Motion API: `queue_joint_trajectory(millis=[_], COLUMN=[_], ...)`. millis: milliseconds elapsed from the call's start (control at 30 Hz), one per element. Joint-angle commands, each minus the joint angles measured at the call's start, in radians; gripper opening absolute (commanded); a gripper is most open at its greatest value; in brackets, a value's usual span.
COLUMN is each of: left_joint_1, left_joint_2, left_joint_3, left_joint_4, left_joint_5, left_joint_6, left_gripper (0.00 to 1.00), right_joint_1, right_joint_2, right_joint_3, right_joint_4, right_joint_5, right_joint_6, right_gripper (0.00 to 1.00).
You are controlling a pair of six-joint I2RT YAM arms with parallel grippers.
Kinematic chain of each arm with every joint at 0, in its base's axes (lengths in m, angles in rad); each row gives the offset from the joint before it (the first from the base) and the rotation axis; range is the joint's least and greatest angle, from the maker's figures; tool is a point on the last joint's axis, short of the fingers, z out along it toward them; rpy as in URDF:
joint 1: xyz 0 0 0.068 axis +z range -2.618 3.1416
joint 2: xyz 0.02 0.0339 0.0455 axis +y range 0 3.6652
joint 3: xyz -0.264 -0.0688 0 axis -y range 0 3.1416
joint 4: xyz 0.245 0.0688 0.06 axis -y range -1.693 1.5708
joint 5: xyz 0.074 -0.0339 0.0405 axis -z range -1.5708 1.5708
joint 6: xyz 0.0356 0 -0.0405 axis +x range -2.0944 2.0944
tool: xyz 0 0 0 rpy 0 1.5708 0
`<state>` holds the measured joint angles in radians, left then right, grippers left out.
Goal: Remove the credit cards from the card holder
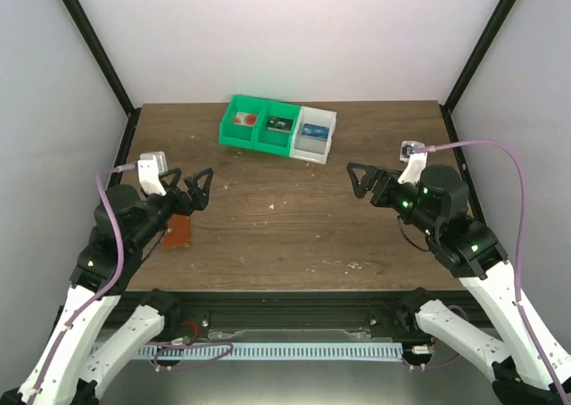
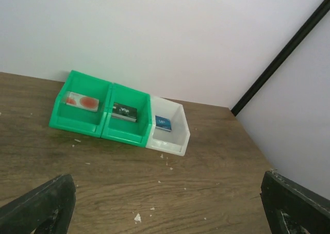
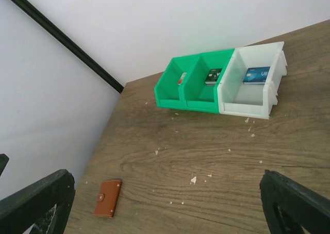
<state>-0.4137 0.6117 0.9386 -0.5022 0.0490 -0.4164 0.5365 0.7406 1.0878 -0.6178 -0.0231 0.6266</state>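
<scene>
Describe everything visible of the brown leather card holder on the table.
The card holder is a small reddish-brown rectangle, leather by its look, folded shut, with a short tab and small snap on one long side. Its inside is hidden. It lies flat on the wooden table, near its left edge and toward the front, far from the green-and-white bin. In the right wrist view only the table touches it; in the top view the left arm hides one corner.

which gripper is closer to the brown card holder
Left. The left gripper hangs open close by the closed card holder, which lies beside that arm. The right gripper, also open, is far off on the opposite side.
</scene>
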Motion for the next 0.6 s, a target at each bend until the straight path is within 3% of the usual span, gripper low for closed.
queue_joint_trajectory(millis=[0,333,567], left_joint_1=[0.006,0.006,0.006], left_joint_2=[0.021,0.003,0.091], left_joint_3=[0.014,-0.03,-0.075], left_joint_4=[-0.014,0.018,-0.036], left_joint_5=[-0.045,-0.121,-0.277], left_joint_6=[0.004,-0.033,-0.19], left_gripper=[1.0,1.0,0.99], right_joint_1=[0.011,0.011,0.011], right_joint_2=[-0.007,-0.007,-0.021], right_joint_3=[-0.006,-0.034,-0.054], right_joint_4=[0.016,0.056,0.058], right_joint_5=[0.006,-0.049,-0.066], right_joint_6=[0.008,0.02,0.024], right_gripper=[1.0,1.0,1.0])
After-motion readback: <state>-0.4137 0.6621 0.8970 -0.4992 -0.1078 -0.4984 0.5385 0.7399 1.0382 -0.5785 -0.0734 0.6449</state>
